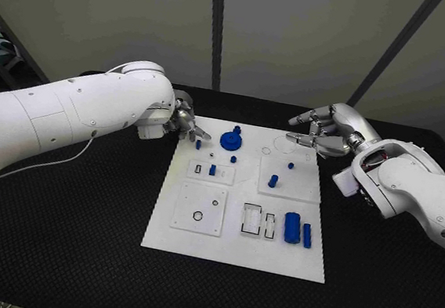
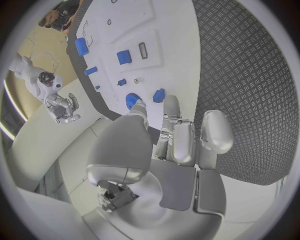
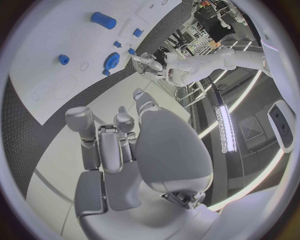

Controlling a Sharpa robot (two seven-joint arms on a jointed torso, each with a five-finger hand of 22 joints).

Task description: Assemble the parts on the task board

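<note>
We start at the white board [image 1: 235, 255], lying in the middle of the black surface [image 1: 46, 253], with the small blue pieces scattered across it. At its far end sits a blue round piece like a gear [image 1: 231, 141] with a small blue peg [image 1: 198, 144] just beside it near the left edge. Further in are a short blue peg [image 1: 213, 170] by a slot, another peg [image 1: 273, 181] on the right-hand plate, and a tiny one [image 1: 290, 165] above it. Nearer us, two blue cylinders [image 1: 292, 227] lie side by side next to two empty rectangular slots [image 1: 251, 219] — most pieces look not yet seated, so we judge the work to be at an early stage.

The left robot hand [image 1: 185, 124] hovers at the board's far left corner, just beside the gear and the small peg; its fingers are nearly closed and hold nothing, and in its wrist view the fingertips [image 2: 170, 106] point at the gear. We read this as the approach to a pick-up. The right robot hand [image 1: 323, 132] hangs past the far right corner, fingers spread, empty, off the board.

The next move calls for a careful lowering of the left fingers round one piece — the peg and gear lie close, so a narrow pinch is needed to avoid nudging the neighbour.
</note>
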